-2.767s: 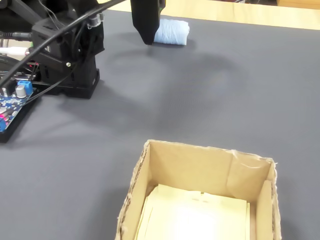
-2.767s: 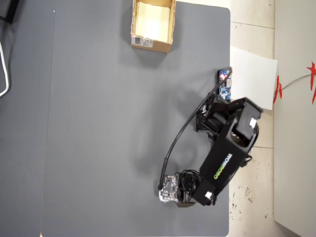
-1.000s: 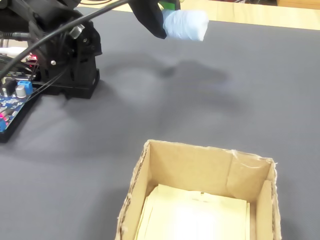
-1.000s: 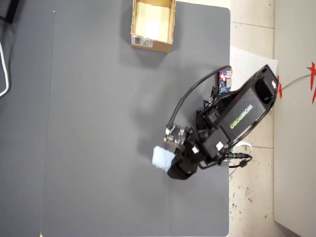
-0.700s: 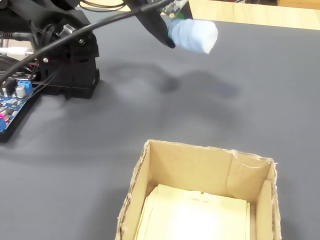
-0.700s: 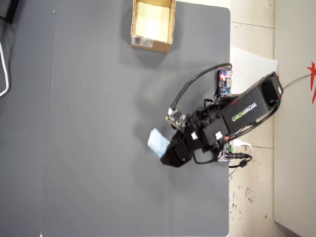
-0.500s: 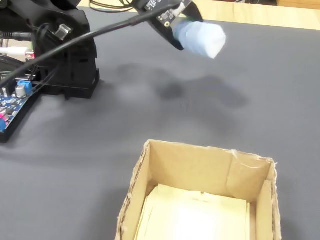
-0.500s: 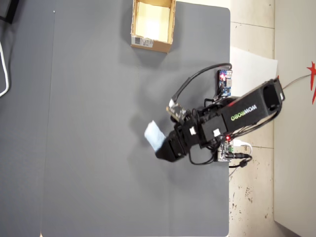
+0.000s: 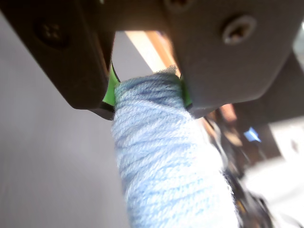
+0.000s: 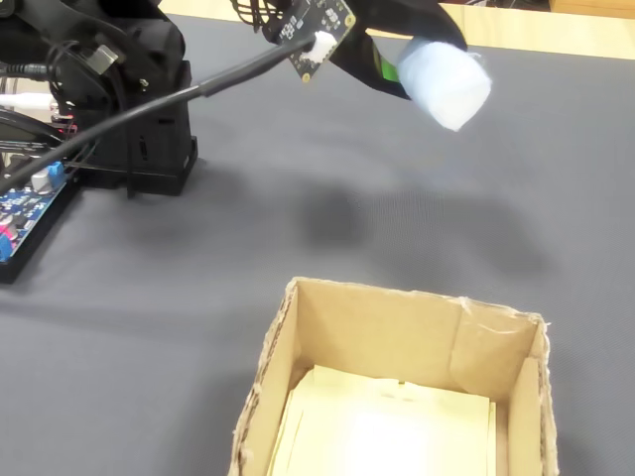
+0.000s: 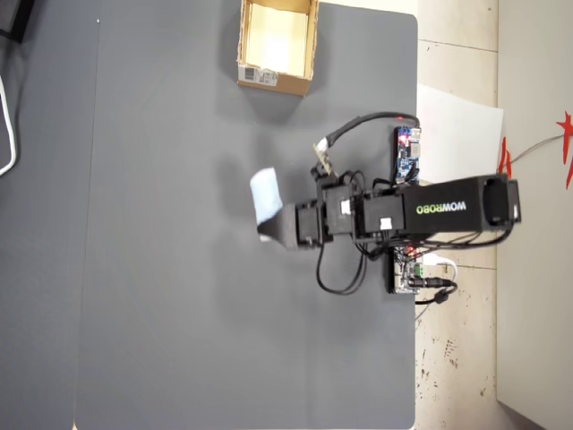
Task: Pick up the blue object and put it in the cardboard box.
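The blue object (image 9: 166, 156) is a pale blue roll of wound yarn held between my gripper's (image 9: 147, 92) green-padded jaws, which are shut on it. In the fixed view the blue object (image 10: 444, 79) hangs in the air above the grey mat, beyond the cardboard box (image 10: 397, 327) that stands open at the near edge. In the overhead view the blue object (image 11: 265, 197) sticks out left of the gripper (image 11: 271, 218), well below the cardboard box (image 11: 276, 79) at the top of the mat.
The arm's black base (image 10: 139, 139) and a blue circuit board (image 10: 30, 193) sit at the left of the fixed view. A cable (image 10: 179, 99) trails from the wrist. The grey mat (image 11: 179, 269) ends at a wooden edge (image 10: 556, 30).
The arm lifted the blue object off the mat and has swung it toward the cardboard box; in the overhead view it moved up and left.
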### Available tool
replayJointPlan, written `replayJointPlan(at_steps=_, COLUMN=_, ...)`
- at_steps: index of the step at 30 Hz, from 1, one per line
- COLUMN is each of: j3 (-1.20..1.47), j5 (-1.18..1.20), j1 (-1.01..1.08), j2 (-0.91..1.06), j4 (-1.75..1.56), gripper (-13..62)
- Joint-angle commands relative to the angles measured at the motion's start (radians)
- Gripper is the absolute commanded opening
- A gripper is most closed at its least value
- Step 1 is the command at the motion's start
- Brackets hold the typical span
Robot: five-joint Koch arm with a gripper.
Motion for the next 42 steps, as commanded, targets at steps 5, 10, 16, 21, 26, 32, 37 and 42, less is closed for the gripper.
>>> replayJointPlan(at_steps=5, j3=-0.02, j5=-0.046, j1=0.137, j2=0.084, j4=-0.167, gripper=6.6)
replayJointPlan(at_steps=10, j3=-0.021, j5=-0.084, j1=0.258, j2=0.084, j4=-0.199, gripper=5.7)
replayJointPlan(at_steps=16, j3=-0.04, j5=-0.118, j1=0.371, j2=0.075, j4=-0.218, gripper=5.7)
replayJointPlan(at_steps=21, j3=-0.072, j5=-0.152, j1=0.466, j2=0.061, j4=-0.207, gripper=5.5)
replayJointPlan(at_steps=26, j3=-0.161, j5=-0.204, j1=0.549, j2=0.005, j4=-0.17, gripper=5.5)
replayJointPlan(at_steps=32, j3=-0.273, j5=-0.216, j1=0.652, j2=-0.107, j4=-0.15, gripper=5.5)
replayJointPlan(at_steps=37, j3=-0.485, j5=-0.268, j1=0.813, j2=-0.385, j4=-0.072, gripper=5.5)
replayJointPlan(at_steps=42, j3=-0.52, j5=-0.291, j1=0.85, j2=-0.46, j4=-0.043, gripper=5.7)
